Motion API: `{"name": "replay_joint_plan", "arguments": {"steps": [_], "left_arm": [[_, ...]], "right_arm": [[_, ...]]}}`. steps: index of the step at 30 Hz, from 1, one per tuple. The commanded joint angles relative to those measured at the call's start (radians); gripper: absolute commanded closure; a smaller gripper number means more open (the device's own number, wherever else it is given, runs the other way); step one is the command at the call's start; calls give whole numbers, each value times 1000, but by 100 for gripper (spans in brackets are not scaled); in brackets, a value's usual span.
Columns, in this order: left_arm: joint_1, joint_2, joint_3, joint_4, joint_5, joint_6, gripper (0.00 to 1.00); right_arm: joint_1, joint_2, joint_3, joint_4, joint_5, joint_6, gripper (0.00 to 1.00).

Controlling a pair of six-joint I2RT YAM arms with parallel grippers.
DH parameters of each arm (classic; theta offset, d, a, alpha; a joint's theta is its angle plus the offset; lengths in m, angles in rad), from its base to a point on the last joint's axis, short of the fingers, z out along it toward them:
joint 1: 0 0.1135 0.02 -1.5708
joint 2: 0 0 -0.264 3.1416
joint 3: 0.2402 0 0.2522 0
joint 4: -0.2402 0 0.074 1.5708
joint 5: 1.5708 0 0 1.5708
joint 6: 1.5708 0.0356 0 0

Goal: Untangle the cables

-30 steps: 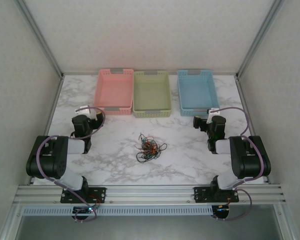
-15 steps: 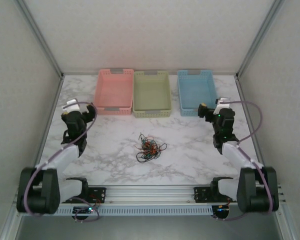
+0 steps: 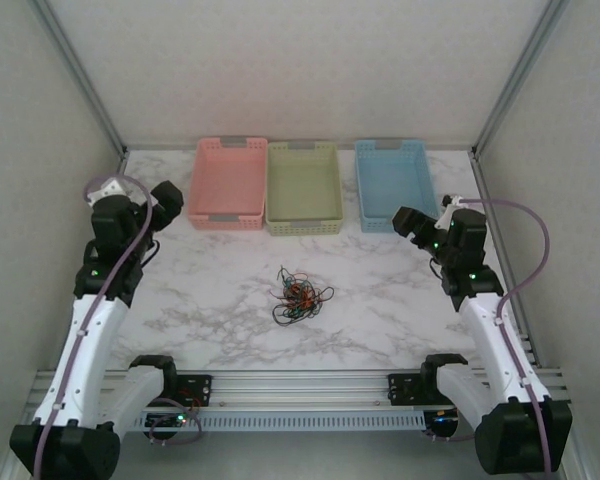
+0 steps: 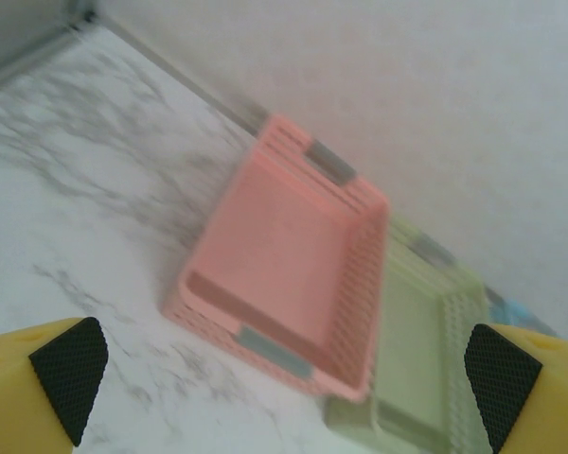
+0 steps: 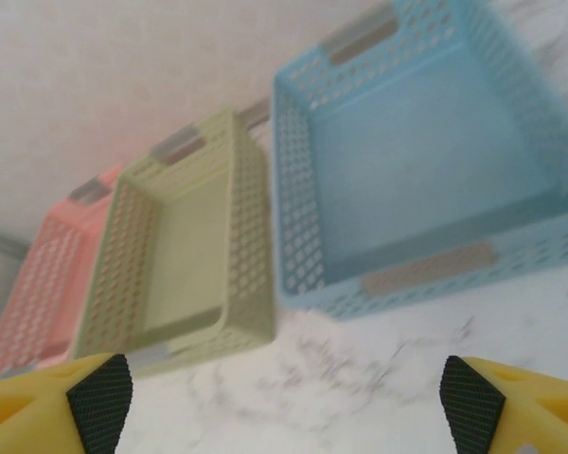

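Left end effector (image 4: 284,369), right end effector (image 5: 284,392) (both agape) — cables (image 3: 300,297) tangled between, untouched.

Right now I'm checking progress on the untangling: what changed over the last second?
Both arms unfolded from tucked poses: the left arm swung outward, near the pink plastic basket; the right arm outward, near the blue plastic basket. Their open jaws hold nothing. The tangle of thin black, green and red cables and the baskets stayed put.

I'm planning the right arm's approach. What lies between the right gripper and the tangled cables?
Nothing: the stretch from the right gripper to the cables is bare marble table, as the top external view shows.
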Motion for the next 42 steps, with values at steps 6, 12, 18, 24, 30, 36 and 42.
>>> {"name": "replay_joint_plan", "arguments": {"steps": [6,12,18,24,30,36,42], "left_arm": [[-21,-175,42,-460,241,168,0],[-23,-309,-45,-452,231,169,0],[-22,-339,-73,-441,225,172,0],[-21,-390,-92,-424,209,170,0],[-18,-384,-95,-421,206,169,0],[-18,-379,-97,-420,205,168,0],[-17,-383,-98,-421,200,167,0]], "right_arm": [[213,60,117,-355,-213,7,31],[494,249,245,-406,-81,-30,38],[699,565,469,-432,64,-64,52],[805,827,650,-424,151,-118,55],[814,986,778,-465,209,-145,59],[818,1080,849,-493,236,-149,63],[829,1094,846,-499,261,-146,67]]}}
